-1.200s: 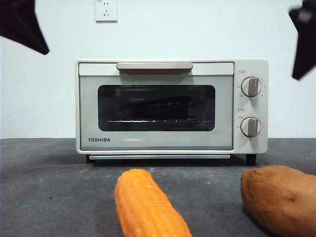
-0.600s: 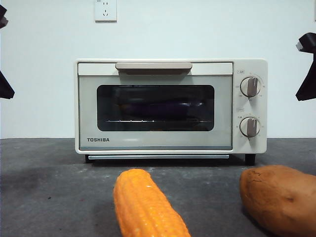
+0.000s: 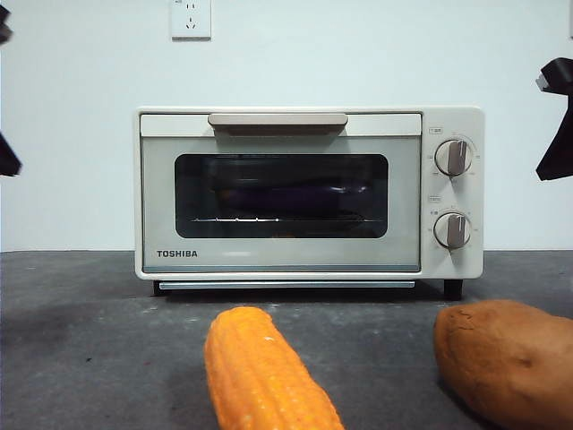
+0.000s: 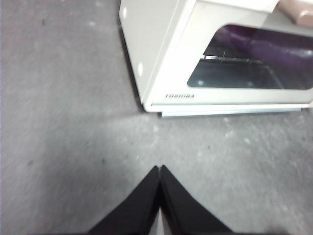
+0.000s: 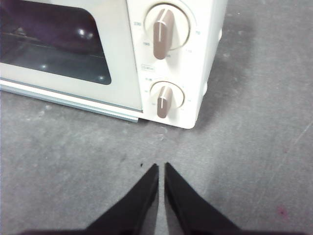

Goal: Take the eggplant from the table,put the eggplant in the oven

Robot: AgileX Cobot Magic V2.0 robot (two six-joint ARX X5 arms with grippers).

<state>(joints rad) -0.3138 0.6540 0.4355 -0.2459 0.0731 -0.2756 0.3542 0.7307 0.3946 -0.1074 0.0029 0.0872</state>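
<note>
Eggplant (image 4: 274,44) lies on the rack inside the closed oven (image 3: 309,193); task apparently complete. Left gripper (image 4: 160,171) and right gripper (image 5: 161,169), jaws together and empty, hang above the worktop (image 3: 89,340). Best practice: retreat clear of the door. Door reads "TOSHIBA" (image 3: 177,253).

Behind everything you have a plain white wall (image 3: 358,54), evenly lit and bare apart from one white power socket (image 3: 191,18) set high up, left of the middle and cut by the picture's top edge. The wall meets a dark grey, faintly speckled surface in a straight level line. Soft light falls from above, leaving only faint, blurred shadows on the grey, the darkest toward the left side.
</note>
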